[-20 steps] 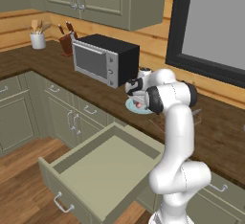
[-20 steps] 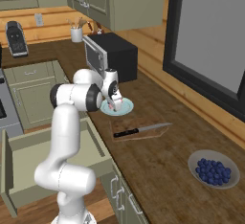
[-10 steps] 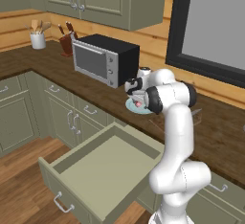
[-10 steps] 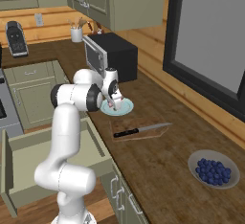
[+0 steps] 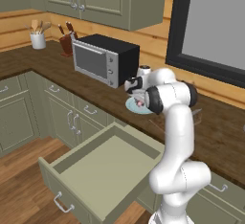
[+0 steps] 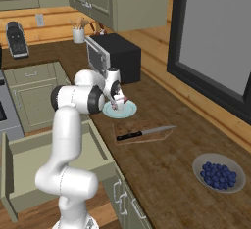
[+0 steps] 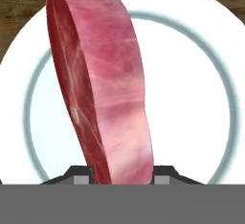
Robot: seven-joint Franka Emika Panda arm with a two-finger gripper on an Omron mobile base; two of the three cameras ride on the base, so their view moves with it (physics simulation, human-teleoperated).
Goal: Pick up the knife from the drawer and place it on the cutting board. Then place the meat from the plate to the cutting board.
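Red-pink meat [image 7: 107,89] on pale blue plate [image 6: 128,109], claw [image 6: 116,103] closed around it. Knife [image 6: 142,134] on cutting board [image 6: 164,134] just beside plate. Drawer [image 5: 103,170] open below plate.

I see a dark wooden countertop [image 6: 162,169] carrying the pale blue plate [image 6: 128,110] beside the cutting board [image 6: 147,136], a bowl of blueberries [image 6: 218,172] further along, a black microwave [image 5: 103,58], a knife block [image 5: 66,43] and a white utensil holder [image 5: 38,39].
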